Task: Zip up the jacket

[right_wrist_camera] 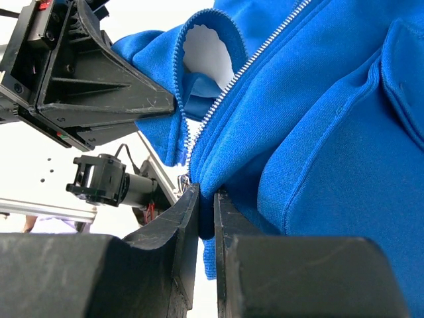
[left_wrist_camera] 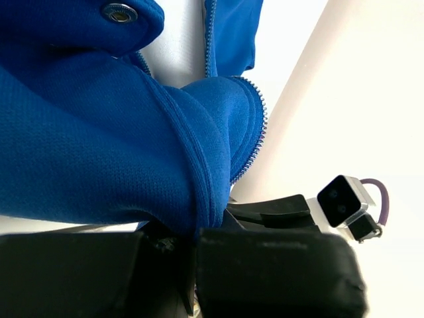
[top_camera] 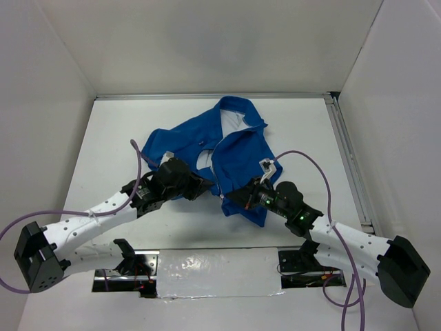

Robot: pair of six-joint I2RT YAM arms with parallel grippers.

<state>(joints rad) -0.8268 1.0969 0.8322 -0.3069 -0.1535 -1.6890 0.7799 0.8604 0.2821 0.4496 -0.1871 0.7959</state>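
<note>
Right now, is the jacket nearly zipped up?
Not yet. Done: the left gripper and right gripper each pinch one front half of the jacket at its bottom edge. In hand: probably bringing the two rows of teeth together. Left: the whole zip; the rows gape apart and white lining shows.

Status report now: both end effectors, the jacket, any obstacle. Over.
Left end effector shut on jacket, one front edge. Right end effector shut on the other edge, beside the zipper, which is open. No obstacle seen.
</note>
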